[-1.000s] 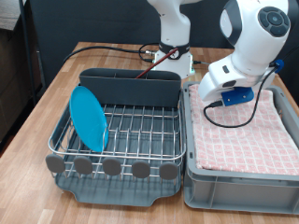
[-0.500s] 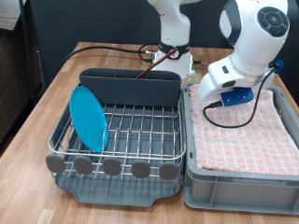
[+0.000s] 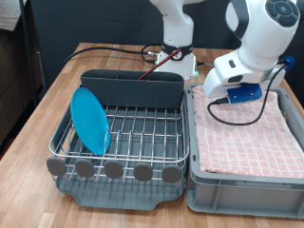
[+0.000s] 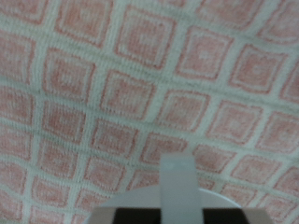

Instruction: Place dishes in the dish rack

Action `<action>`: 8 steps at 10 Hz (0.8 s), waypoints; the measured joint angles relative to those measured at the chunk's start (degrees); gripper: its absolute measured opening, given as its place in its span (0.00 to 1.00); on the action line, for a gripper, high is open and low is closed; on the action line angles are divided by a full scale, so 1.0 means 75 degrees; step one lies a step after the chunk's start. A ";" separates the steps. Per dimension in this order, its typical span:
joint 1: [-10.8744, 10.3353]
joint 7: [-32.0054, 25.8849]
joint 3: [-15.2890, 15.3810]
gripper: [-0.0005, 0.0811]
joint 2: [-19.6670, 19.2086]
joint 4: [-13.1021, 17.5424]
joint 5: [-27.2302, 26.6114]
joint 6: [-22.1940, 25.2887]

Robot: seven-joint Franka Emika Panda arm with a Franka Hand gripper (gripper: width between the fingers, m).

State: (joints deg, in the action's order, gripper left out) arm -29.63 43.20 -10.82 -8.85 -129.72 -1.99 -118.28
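Note:
The light-blue plate [image 3: 91,119] stands on edge in the silver wire dish rack [image 3: 142,133], at the rack's left end in the exterior view. The long dark grey caddy [image 3: 133,88] runs along the rack's far side. My gripper [image 3: 231,94] hangs over the far left part of the pink checkered cloth [image 3: 252,133], and its fingers are hidden under the hand. The wrist view shows the cloth [image 4: 140,84] close up, with part of the white mug blurred at the frame's edge. The wooden spoon is out of view, and the white mug is in my gripper.
The grey bin [image 3: 242,190] that holds the cloth stands right beside the rack, on the exterior view's right. The robot base [image 3: 176,59] and its cables [image 3: 152,52] are behind the rack. Wooden table [image 3: 52,100] shows on the left.
The hand has risen a little and shifted slightly to the exterior view's right above the cloth. The plate and rack have not moved.

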 joint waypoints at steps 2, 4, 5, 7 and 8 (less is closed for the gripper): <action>0.0001 0.0255 -0.0118 0.09 0.0280 0.0091 0.0281 -0.0063; 0.0005 0.0649 -0.0269 0.09 0.0594 0.0123 0.0758 -0.0285; 0.0008 0.0997 -0.0336 0.09 0.0759 0.0126 0.1109 -0.0466; 0.0010 0.1610 -0.0408 0.09 0.1122 -0.0079 0.1672 -0.0992; 0.0009 0.1533 -0.0408 0.09 0.1100 -0.0068 0.1619 -0.0880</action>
State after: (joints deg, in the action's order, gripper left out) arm -29.56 54.70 -13.88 -0.60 -130.23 10.15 -124.88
